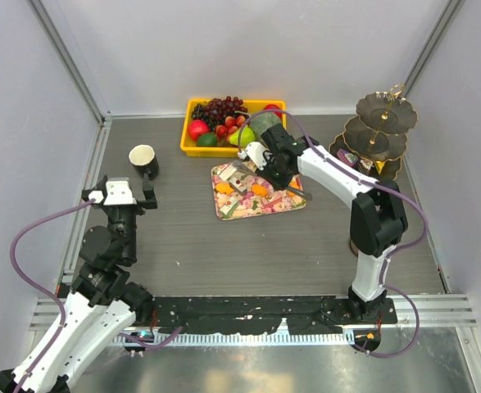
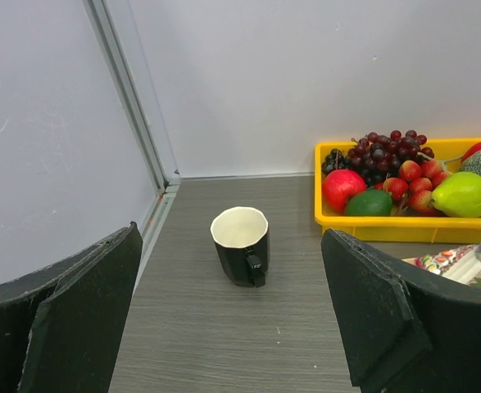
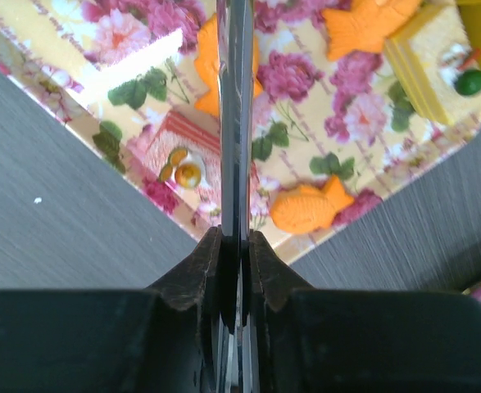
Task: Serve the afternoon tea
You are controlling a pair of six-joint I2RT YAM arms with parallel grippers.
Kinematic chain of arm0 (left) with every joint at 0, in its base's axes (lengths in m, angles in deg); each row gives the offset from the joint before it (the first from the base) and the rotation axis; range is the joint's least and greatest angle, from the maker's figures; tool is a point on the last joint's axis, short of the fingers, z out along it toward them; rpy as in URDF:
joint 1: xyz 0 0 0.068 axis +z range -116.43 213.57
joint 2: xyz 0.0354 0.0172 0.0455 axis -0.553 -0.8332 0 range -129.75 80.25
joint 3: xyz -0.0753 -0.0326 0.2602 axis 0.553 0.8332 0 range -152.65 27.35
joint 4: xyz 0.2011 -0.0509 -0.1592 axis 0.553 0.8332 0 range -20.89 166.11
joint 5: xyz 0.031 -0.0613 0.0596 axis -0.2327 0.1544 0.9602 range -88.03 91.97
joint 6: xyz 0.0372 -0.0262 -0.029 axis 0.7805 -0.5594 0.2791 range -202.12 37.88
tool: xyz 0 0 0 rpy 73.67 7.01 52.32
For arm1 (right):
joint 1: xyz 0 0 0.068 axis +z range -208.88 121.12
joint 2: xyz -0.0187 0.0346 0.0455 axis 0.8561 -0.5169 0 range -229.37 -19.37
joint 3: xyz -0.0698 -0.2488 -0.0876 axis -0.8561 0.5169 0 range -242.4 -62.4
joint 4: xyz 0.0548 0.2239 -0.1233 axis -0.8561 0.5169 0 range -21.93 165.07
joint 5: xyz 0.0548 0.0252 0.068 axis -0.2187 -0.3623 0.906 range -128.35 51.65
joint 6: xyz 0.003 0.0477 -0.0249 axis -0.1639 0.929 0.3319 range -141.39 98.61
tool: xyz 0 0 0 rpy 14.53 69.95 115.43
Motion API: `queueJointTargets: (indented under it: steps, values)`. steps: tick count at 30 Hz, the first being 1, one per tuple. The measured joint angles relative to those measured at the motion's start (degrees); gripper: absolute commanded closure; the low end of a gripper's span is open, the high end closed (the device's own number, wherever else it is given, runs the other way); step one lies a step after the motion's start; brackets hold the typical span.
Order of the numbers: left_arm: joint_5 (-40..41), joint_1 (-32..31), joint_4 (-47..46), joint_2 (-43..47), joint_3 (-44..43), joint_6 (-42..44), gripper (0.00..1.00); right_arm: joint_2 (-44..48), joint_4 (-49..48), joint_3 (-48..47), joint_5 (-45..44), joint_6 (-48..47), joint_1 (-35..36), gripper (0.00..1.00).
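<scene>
Grey wood-grain tabletop [image 1: 224, 254] carried the floral tray [image 3: 297, 82] beneath the right gripper [image 3: 238, 241], whose jaws pinched a thin metal utensil [image 3: 236, 123], a fish-shaped orange pastry [image 3: 306, 209] lying just right of its blade. Picking up a pastry seemed the step in hand; the next move would call for carrying it to the three-tier stand [image 1: 383, 123], well off to that gripper's right. Left gripper [image 1: 124, 188] gaped wide and empty, the black cup [image 2: 241, 244] just ahead.

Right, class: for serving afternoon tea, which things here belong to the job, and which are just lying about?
Belong: orange pastries, cake pieces, black cup, three-tier stand, metal utensil, floral tray.
Lying about: yellow bin, fruit.
</scene>
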Motion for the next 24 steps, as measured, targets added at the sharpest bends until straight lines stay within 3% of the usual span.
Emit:
queueJointTargets:
  steps: [8, 17, 24]
  values:
    - [-0.2, 0.0, 0.0, 0.61, 0.0, -0.02, 0.01, 9.35, 0.42, 4.02, -2.93, 3.52, 0.0, 0.95]
    - [-0.2, 0.0, 0.02, 1.05, 0.0, -0.02, 0.01, 17.33, -0.72, 15.15, -6.36, 12.61, -0.85, 0.95]
    - [-0.2, 0.0, 0.0, 1.6, 0.0, -0.13, 0.01, 28.28, -3.39, 23.71, -10.64, 21.11, -6.43, 0.95]
